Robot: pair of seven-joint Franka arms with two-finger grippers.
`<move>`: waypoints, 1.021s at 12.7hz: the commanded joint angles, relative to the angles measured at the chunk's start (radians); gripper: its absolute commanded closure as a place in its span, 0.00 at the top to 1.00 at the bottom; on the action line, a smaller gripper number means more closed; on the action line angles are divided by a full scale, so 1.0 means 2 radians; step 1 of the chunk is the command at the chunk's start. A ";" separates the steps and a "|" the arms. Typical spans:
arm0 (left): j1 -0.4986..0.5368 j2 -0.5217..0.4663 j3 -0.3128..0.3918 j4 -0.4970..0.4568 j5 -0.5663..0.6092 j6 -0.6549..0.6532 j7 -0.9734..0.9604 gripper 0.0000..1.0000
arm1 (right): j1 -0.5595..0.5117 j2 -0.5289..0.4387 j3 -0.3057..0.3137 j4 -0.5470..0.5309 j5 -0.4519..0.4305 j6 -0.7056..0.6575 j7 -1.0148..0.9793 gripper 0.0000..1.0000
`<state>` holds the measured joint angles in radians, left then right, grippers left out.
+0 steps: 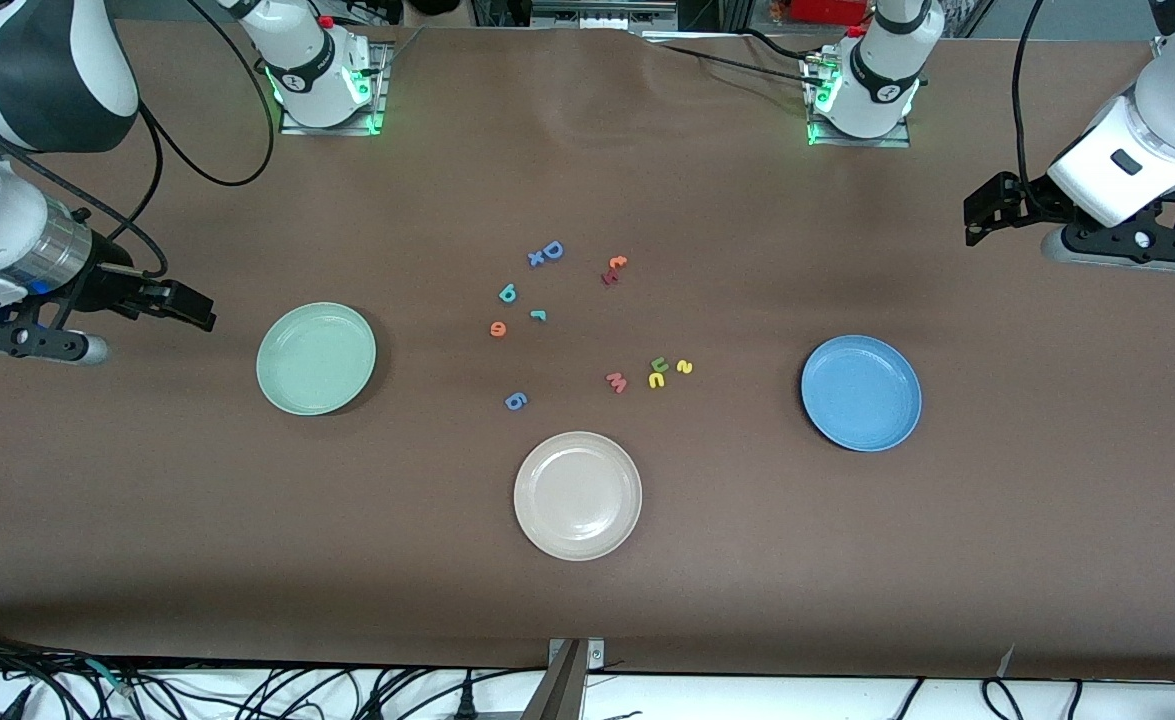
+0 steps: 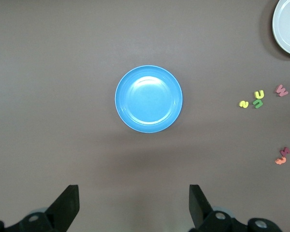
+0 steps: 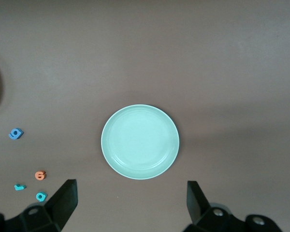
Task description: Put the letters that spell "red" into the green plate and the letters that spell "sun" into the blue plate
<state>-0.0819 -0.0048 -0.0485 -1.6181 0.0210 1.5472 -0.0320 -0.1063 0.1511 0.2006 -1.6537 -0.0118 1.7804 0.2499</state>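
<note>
The brown counter point(image 1: 587, 600) carries everything. Both arms wait at its ends, hanging in the air. The left arm reaches in from its end with its forearm sloped and its wrist turned so the left tool point(image 2: 134, 205) looks down on bare counter near the blue plate point(image 1: 861, 392); its two fingers stand wide apart, released, grasping nothing. The right arm mirrors it at its own end, and the right tool point(image 3: 131, 205) hangs over bare counter near the green plate point(image 1: 316, 358), likewise released and empty.

Three plates lie well apart. The green plate sits toward the right arm's end, the blue plate toward the left arm's end, and a beige plate point(image 1: 578, 495) between them, nearer the front camera. All three hold nothing.

The foam letters lie loose on the counter between the green and blue plates. The teal "d" point(image 1: 508, 293), the teal "r" point(image 1: 538, 316) and the orange "e" point(image 1: 498, 329) sit close together. A blue capital "D" point(image 1: 551, 251) lies farther from the front camera than these, and a blue "6"-like letter point(image 1: 516, 401) nearer. The green "u" point(image 1: 659, 364), the yellow "n" point(image 1: 656, 380) and the yellow "s" point(image 1: 685, 367) cluster together, just beside a pink "w" point(image 1: 616, 381). An orange and dark red letter pair point(image 1: 613, 270) lies farther from the front camera than that cluster.
</note>
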 commanded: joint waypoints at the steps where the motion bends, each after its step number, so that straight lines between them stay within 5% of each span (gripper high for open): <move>1: 0.001 -0.003 -0.001 0.007 -0.001 -0.010 0.007 1.00 | -0.004 -0.007 0.002 -0.001 0.003 -0.008 -0.002 1.00; 13: 0.000 -0.003 -0.006 0.007 0.000 -0.014 0.004 1.00 | -0.003 -0.002 0.005 -0.001 -0.037 -0.014 0.002 1.00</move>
<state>-0.0835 -0.0049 -0.0570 -1.6181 0.0210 1.5416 -0.0320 -0.1062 0.1514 0.2005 -1.6543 -0.0720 1.7638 0.2499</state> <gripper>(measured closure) 0.000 0.000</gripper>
